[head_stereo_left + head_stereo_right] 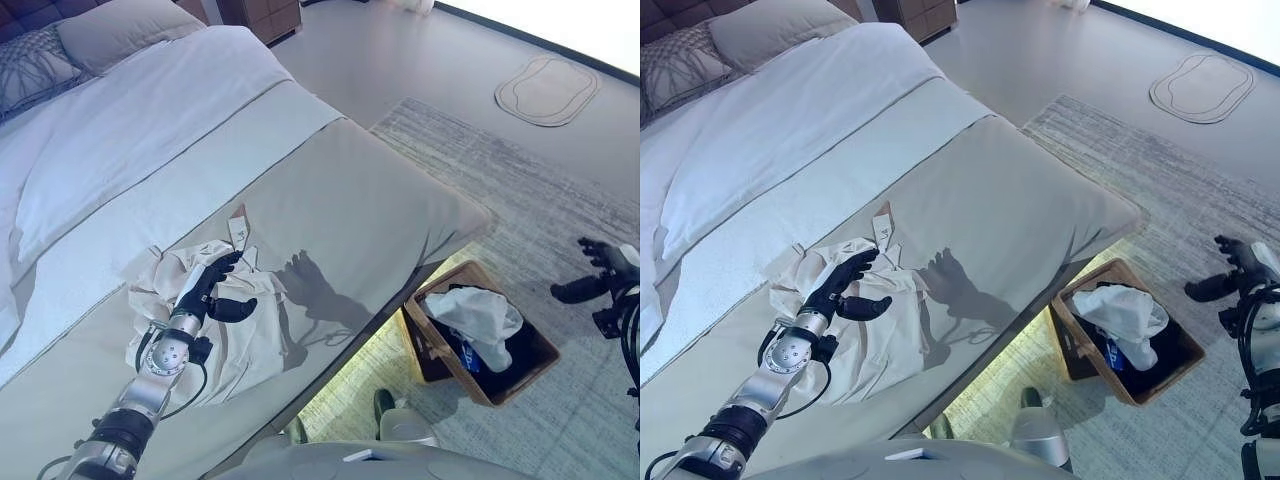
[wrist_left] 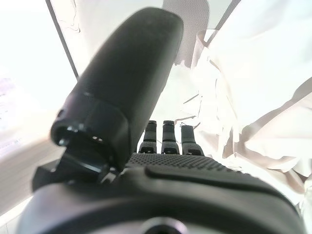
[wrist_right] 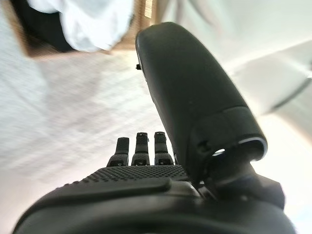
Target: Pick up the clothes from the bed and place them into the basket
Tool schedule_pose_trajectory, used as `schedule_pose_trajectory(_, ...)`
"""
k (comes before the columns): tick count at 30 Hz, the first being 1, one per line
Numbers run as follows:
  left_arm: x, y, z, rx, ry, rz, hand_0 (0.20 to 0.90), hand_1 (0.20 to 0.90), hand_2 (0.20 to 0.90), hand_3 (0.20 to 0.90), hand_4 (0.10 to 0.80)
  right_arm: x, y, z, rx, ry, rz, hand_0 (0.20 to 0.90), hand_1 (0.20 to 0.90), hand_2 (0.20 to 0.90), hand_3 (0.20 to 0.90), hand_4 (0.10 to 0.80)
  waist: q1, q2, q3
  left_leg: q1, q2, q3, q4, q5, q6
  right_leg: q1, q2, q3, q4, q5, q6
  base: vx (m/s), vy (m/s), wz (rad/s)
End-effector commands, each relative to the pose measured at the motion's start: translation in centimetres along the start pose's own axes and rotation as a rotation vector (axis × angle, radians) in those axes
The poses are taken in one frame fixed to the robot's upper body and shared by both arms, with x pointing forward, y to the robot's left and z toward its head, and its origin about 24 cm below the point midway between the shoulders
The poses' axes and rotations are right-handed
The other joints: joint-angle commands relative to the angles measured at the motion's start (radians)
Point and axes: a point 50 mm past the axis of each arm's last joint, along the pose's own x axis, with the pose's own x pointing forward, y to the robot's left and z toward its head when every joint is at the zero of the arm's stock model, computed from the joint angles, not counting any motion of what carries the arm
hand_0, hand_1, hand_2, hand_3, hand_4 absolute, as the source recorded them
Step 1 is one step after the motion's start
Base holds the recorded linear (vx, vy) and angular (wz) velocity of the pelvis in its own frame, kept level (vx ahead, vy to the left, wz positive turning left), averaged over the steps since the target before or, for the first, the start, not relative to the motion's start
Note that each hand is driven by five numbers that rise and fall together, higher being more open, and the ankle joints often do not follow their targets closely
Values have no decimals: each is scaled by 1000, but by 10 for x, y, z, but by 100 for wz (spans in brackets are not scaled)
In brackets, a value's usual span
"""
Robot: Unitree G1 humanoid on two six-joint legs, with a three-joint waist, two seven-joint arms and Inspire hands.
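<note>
A crumpled cream garment (image 1: 250,340) lies on the grey bed cover near the bed's front edge. My left hand (image 1: 208,288) hovers above it, fingers straight and thumb spread, open; the left wrist view shows the same cream cloth (image 2: 253,87) past the fingers. The brown basket (image 1: 520,375) stands on the rug beside the bed, with a white garment (image 1: 482,315) and something blue inside. My right hand (image 1: 600,275) hovers to the right of the basket over the rug, open and empty.
The bed (image 1: 380,200) reaches to the far left, with a white sheet (image 1: 150,130) and pillows (image 1: 110,35) at the head. A grey rug (image 1: 540,190) covers the floor under the basket. An oval mat (image 1: 546,90) lies at the far right.
</note>
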Motion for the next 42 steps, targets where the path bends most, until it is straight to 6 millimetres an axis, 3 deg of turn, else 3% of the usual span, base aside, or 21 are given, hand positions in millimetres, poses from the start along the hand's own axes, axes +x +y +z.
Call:
schedule_pose_trajectory(1,5,26,21,-2,-118,122,900,900,900,900,800,4,-34,59,26,-268,-205,900,900,900,900,800,43,-44,-73,-74,-5,-30,62,-24,-6,-51,3,-49,104,-46,-2,1,28,21)
schedule_pose_trajectory(5,2,23,14,-23,-105,141,900,900,900,900,800,4,-25,108,67,-456,-197,900,900,900,900,800,105,-58,-68,-88,-19,-74,68,-22,-6,-30,0,-87,101,-59,-11,9,30,23)
schedule_pose_trajectory(14,-10,24,-8,-51,-18,159,900,900,900,900,800,12,-21,162,-103,-516,-243,900,900,900,900,800,195,-66,-52,-120,-38,-137,127,-28,-10,-8,-12,-152,136,-89,-39,51,9,28)
schedule_pose_trajectory(16,-11,25,-11,-65,-9,167,900,900,900,900,800,11,-30,190,-164,-560,-274,900,900,900,900,800,230,-63,-20,-179,-50,-156,226,-50,-11,-36,-27,-178,198,-114,-61,-47,47,30)
schedule_pose_trajectory(23,-6,22,-2,-102,-50,174,900,900,900,900,800,4,-58,242,-249,-631,-381,900,900,900,900,800,300,-27,104,-314,-69,-209,384,-58,-16,-121,-59,-237,353,-176,-103,-134,61,36)
schedule_pose_trajectory(25,-7,25,3,-120,-78,188,900,900,900,900,800,-2,-67,262,-263,-666,-411,900,900,900,900,800,335,-13,145,-371,-84,-234,431,-55,-9,-173,-80,-259,436,-199,-117,-127,43,37)
schedule_pose_trajectory(29,-8,29,16,-107,-157,168,900,900,900,900,800,-6,-77,279,-268,-666,-464,900,900,900,900,800,388,0,198,-460,-111,-251,540,-96,15,-245,-119,-306,598,-252,-145,-70,10,42)
schedule_pose_trajectory(30,-8,29,16,-107,-160,168,900,900,900,900,800,-6,-78,280,-268,-670,-466,900,900,900,900,800,391,0,201,-466,-114,-250,549,-102,17,-250,-122,-309,608,-256,-147,74,-32,39)
schedule_pose_trajectory(31,-9,29,20,-98,-175,155,900,900,900,900,800,-9,-81,288,-260,-679,-488,900,900,900,900,800,415,0,228,-504,-133,-252,645,-169,26,-279,-141,-309,716,-315,-151,75,-32,30)
schedule_pose_trajectory(32,-9,29,20,-97,-178,153,900,900,900,900,800,-10,-82,290,-258,-677,-493,900,900,900,900,800,417,0,232,-513,-137,-252,659,-175,28,-287,-144,-310,731,-320,-152,84,-42,32)
schedule_pose_trajectory(34,-11,27,22,-95,-184,142,900,900,900,900,800,-15,-85,304,-265,-693,-503,900,900,900,900,800,447,6,262,-573,-161,-255,751,-229,51,-335,-166,-320,834,-358,-165,40,-13,34)
schedule_pose_trajectory(42,-21,29,36,-125,-275,152,900,900,900,900,800,-29,-92,332,-301,-723,-541,900,900,900,900,800,500,27,311,-783,-221,-267,968,-286,91,-535,-200,-308,1056,-425,-171,27,-15,26)
